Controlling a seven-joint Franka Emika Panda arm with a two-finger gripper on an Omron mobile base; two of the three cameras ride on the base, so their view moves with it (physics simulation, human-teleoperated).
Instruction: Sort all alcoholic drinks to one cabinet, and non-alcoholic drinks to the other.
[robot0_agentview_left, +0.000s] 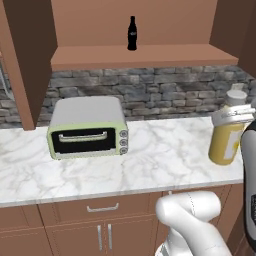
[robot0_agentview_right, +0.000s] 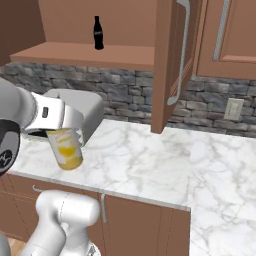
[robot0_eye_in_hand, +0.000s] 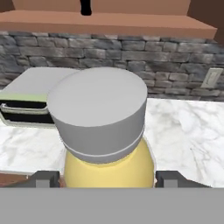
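Gripper (robot0_eye_in_hand: 107, 178) holds the yellow bottle (robot0_agentview_left: 225, 145) above the marble counter (robot0_agentview_left: 160, 160). Jaws clamped either side of its shoulder. Cola bottle (robot0_agentview_left: 132, 33) stands on the cabinet shelf (robot0_agentview_left: 150, 56).

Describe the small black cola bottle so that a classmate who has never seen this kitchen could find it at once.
Start at the open wall cabinet above the stone backsplash and marble counter. On its shelf floor the small black cola bottle stands upright and alone. It is dark, slim and contoured with a pale label, unlike the fatter yellow bottle in the gripper.
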